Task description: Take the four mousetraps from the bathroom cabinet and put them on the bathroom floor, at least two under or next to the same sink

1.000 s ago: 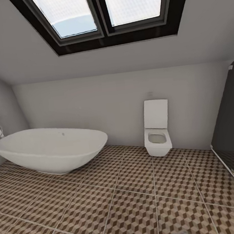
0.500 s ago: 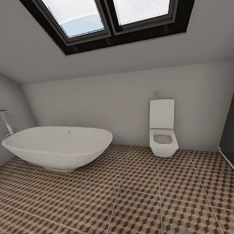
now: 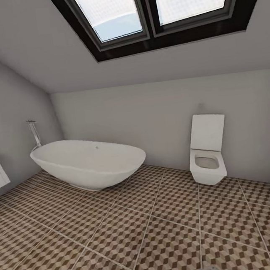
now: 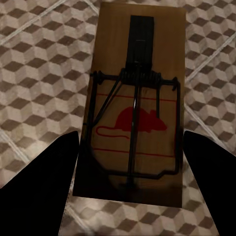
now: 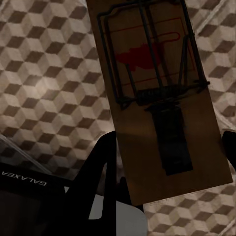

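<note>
Attic bathroom: bathroom floor (image 3: 164, 233) tiled in cube pattern, bathtub (image 3: 90, 162) and toilet (image 3: 207, 155) well ahead of both grippers. Left gripper (image 4: 130, 162) clamps one mousetrap (image 4: 135, 105); right gripper (image 5: 167, 162) clamps second mousetrap (image 5: 157, 93). Judgement: two carried, none placed yet; sink not identified. Open floor ahead; sloped ceiling far off.

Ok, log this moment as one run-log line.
phase: carrying | left gripper: shut on mousetrap | right gripper: shut on second mousetrap | ahead: bathtub, toilet
</note>
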### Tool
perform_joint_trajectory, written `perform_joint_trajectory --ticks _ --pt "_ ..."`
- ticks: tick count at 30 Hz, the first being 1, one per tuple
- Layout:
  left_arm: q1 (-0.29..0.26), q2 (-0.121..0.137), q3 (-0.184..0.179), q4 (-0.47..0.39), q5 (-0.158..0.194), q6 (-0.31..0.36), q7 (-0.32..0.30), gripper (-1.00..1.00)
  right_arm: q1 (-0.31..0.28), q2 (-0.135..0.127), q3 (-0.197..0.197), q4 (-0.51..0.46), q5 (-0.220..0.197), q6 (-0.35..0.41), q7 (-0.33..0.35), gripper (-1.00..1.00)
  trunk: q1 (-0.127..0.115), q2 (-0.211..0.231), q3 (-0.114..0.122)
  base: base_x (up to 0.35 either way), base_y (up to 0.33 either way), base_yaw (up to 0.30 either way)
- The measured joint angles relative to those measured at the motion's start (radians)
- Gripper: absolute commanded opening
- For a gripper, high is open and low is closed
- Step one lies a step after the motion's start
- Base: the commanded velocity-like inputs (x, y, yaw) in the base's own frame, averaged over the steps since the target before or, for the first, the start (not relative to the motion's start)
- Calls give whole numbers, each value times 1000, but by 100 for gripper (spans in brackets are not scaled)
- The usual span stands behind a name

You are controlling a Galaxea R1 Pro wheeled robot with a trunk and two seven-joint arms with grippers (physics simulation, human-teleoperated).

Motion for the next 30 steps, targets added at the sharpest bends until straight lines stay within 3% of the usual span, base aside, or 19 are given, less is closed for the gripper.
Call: perform_joint_trajectory --ticks 30 --pt "0 0 0 -15 0 -3 -1 -100 0 0 0 0 0 -1 0 -100 0 0 0 0 0 297"
